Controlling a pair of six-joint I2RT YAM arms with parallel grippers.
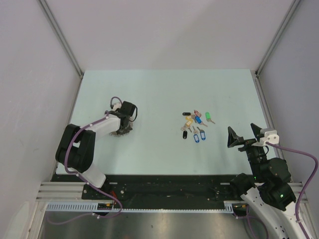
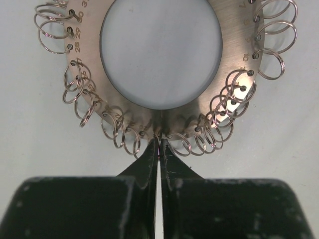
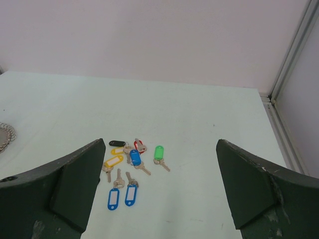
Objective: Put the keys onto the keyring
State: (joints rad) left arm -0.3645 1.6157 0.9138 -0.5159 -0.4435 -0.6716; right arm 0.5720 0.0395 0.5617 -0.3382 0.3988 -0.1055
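Note:
The keyring (image 2: 227, 74) is a flat metal disc with a wide hole and many small wire loops along its rim; a bit of its edge (image 3: 5, 137) shows at the far left of the right wrist view. My left gripper (image 2: 159, 145) is shut, its tips pinching the disc's near rim among the loops. From above, the left gripper (image 1: 121, 130) points down at the table's left half and covers the ring. The keys (image 1: 195, 125) lie loose in a cluster right of centre: green (image 3: 158, 152), blue (image 3: 134, 157), yellow (image 3: 113, 162), black (image 3: 116, 143). My right gripper (image 1: 244, 133) hangs open and empty, to the right of the keys.
Pale walls and aluminium frame posts (image 1: 62, 37) close in the table on three sides. A metal rail (image 3: 279, 129) runs along the table's right edge. Both arm bases (image 1: 84, 172) sit at the near edge.

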